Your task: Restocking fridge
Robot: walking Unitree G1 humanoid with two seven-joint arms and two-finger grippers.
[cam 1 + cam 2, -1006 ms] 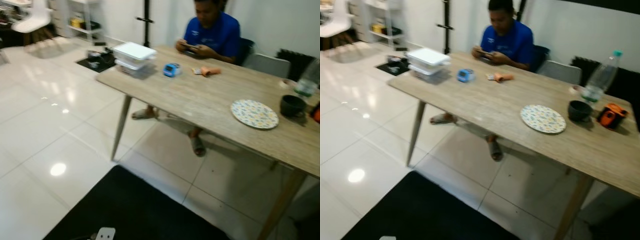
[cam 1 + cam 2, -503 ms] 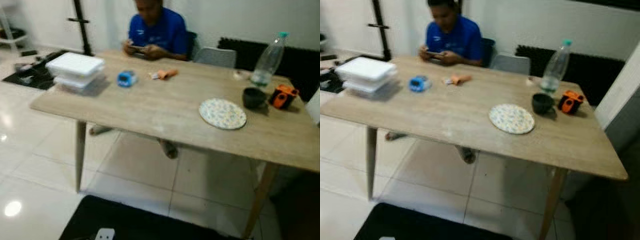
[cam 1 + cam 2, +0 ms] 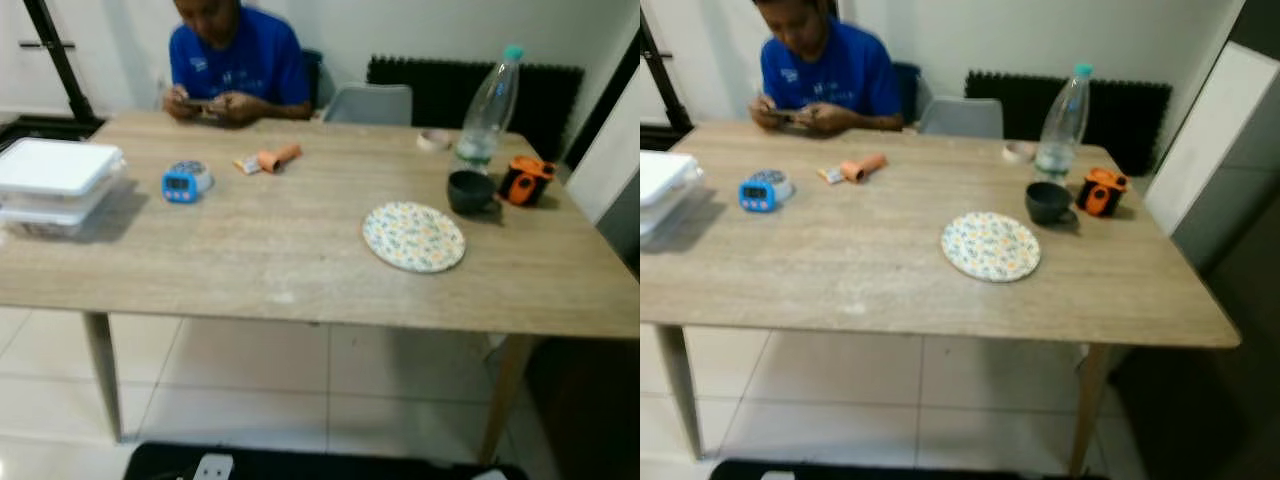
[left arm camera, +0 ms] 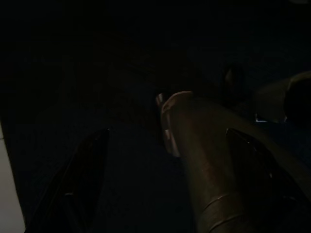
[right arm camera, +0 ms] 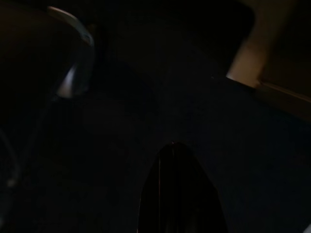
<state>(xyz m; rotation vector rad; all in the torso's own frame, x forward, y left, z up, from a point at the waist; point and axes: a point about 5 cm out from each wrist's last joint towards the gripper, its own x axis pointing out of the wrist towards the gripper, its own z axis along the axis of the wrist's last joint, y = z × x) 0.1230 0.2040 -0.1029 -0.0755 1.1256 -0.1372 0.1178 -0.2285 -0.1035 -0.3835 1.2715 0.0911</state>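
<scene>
Both arms hang idle. Left end effector (image 4: 165, 184) fingers apart, holding nothing; right end effector state cannot tell, too dark. Water bottle (image 3: 490, 98), likely fridge stock, stands upright on tabletop (image 3: 250, 250) well ahead of them, beside dark cup (image 3: 470, 191), awaiting pickup.

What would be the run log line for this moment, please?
phase: facing table | on table: bottle, cup, plate, timer | person seated | arms idle

Left claw (image 4: 165, 194): long black tapered fingers (image 4: 80, 179); right claw's finger (image 5: 182, 194) black too
</scene>
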